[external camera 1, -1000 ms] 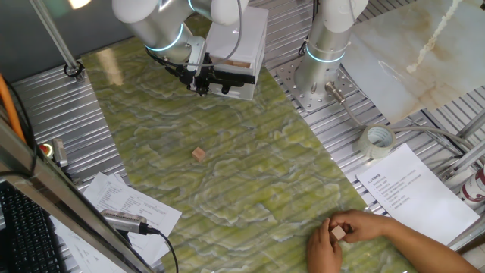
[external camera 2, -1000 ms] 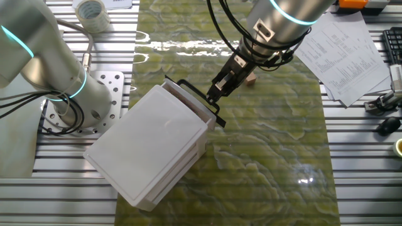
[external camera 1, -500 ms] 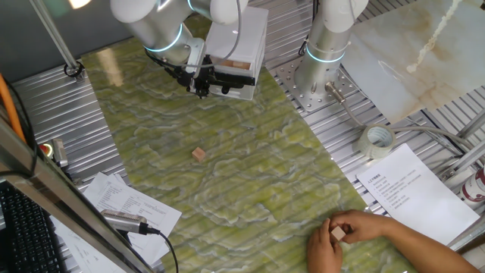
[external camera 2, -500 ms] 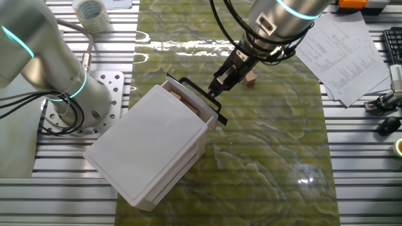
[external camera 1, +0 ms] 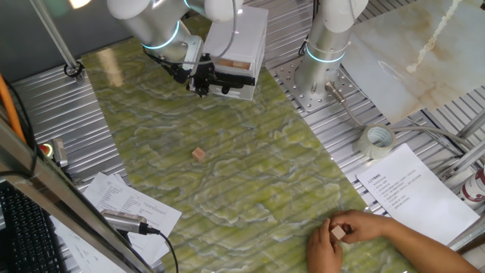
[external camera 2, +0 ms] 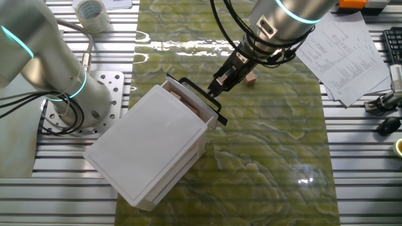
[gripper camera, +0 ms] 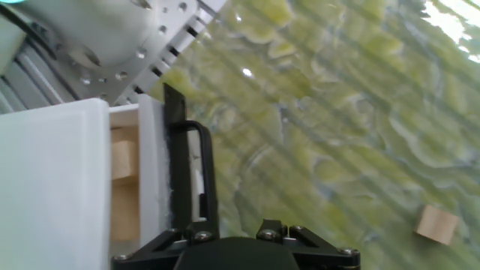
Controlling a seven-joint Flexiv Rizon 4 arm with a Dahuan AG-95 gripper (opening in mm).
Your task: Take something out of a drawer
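The white box [external camera 2: 147, 150] lies at an angle, and its drawer [external camera 2: 188, 103] is pulled out a little. Light-tan blocks [gripper camera: 124, 161] show in the gap, also in one fixed view [external camera 1: 238, 64]. The black bar handle [gripper camera: 187, 172] stands on the drawer front. My gripper [external camera 2: 217, 88] hovers right at the handle; its jaws stand apart and the handle lies by the left one, not between them. In the hand view only the gripper's base [gripper camera: 234, 231] shows. It holds no block.
One loose block [external camera 1: 198, 154] lies on the green mat, also in the other fixed view [external camera 2: 250, 78] and the hand view [gripper camera: 437, 224]. A person's hand [external camera 1: 356, 235] holds another block at the mat's near edge. A second arm's base [external camera 2: 63, 94] stands beside the box. Papers and a tape roll [external camera 1: 377, 140] lie off the mat.
The drawer slid out a little further between one second and half a second ago, uncovering more of the blocks. Since then my gripper has shifted only slightly; the drawer has stayed still.
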